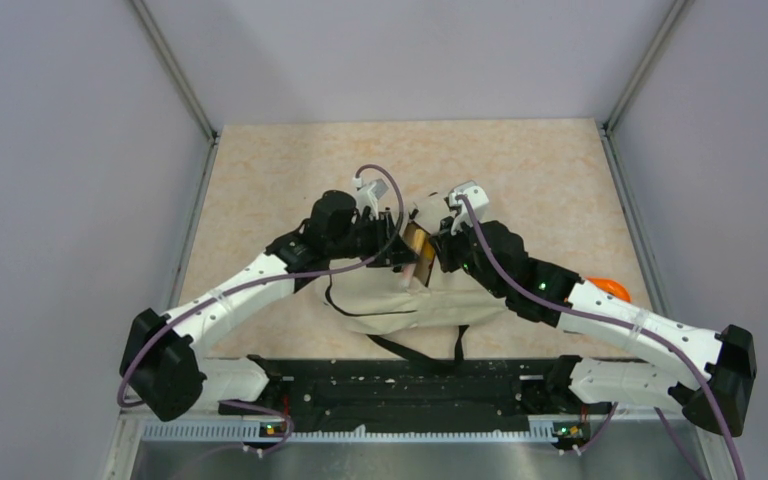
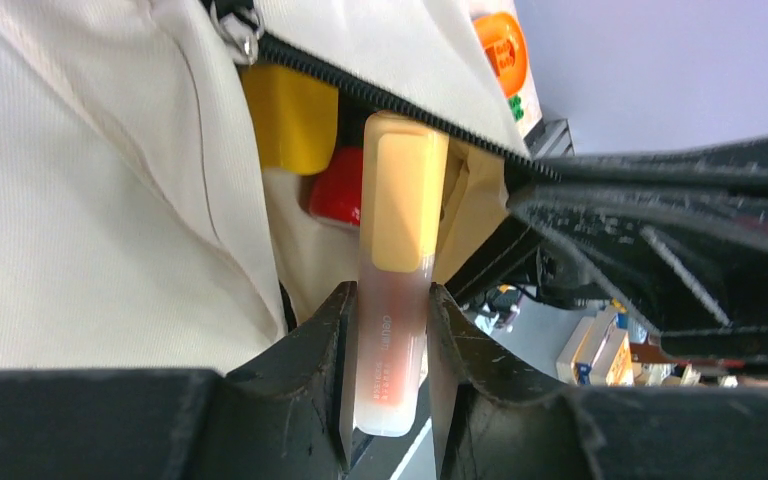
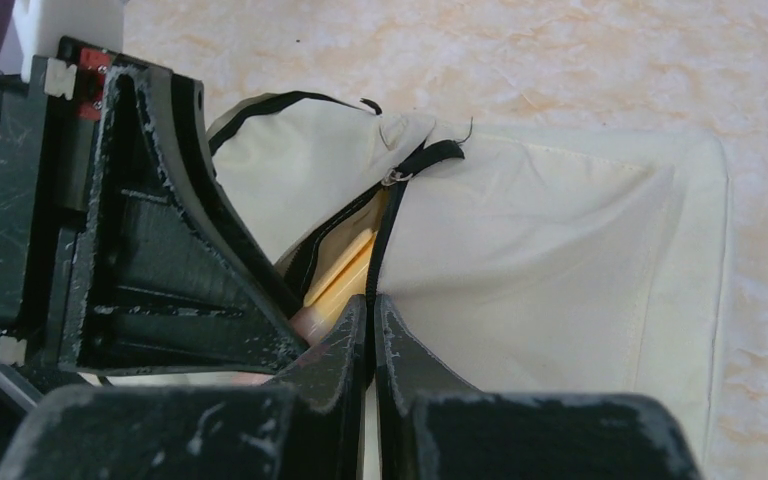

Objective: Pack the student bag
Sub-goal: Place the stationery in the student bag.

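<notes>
The student bag [image 1: 400,305], cream fabric with black straps, lies mid-table between both arms. My left gripper [image 2: 391,297] is shut on a peach-capped highlighter [image 2: 397,220], whose cap end sits in the bag's zipper opening [image 2: 400,105]. A yellow item [image 2: 290,115] and a red item [image 2: 338,195] show inside. My right gripper [image 3: 372,305] is shut on the black zipper edge [image 3: 385,230] of the bag [image 3: 540,250], holding it up beside the highlighter [image 3: 345,275]. From above, the left gripper [image 1: 407,258] and right gripper [image 1: 438,250] nearly touch.
An orange object [image 1: 608,288] lies on the table behind the right arm. Black bag straps [image 1: 400,350] trail toward the near edge. Grey walls enclose the tan tabletop [image 1: 520,170] on three sides.
</notes>
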Controlling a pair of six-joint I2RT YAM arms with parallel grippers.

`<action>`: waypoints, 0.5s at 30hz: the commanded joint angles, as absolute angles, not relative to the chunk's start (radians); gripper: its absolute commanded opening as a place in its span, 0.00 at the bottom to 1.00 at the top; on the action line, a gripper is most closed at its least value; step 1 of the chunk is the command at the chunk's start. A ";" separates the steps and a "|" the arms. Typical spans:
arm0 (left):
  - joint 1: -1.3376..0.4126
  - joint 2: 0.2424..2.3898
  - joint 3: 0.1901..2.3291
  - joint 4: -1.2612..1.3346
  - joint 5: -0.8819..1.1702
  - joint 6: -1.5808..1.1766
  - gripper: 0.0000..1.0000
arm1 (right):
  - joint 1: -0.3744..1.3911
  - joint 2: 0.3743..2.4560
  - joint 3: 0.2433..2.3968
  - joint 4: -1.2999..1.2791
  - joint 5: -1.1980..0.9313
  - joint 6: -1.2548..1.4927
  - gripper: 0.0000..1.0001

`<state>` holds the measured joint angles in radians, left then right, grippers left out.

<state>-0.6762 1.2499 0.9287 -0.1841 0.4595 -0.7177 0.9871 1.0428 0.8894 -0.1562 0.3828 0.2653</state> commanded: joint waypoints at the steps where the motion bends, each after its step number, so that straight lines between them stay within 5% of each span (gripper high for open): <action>1: -0.680 1.286 0.985 -0.067 0.408 -0.761 0.16 | 0.990 1.016 0.917 -0.031 0.374 0.274 0.00; 15: -0.680 1.398 0.969 0.229 0.275 -0.933 0.14 | 0.990 1.016 0.905 -0.029 0.376 0.280 0.00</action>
<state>-0.6811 1.4033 0.9623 0.0395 0.3588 -0.8692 0.9871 1.0428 0.8894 -0.1490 0.3828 0.2653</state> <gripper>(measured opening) 0.320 0.007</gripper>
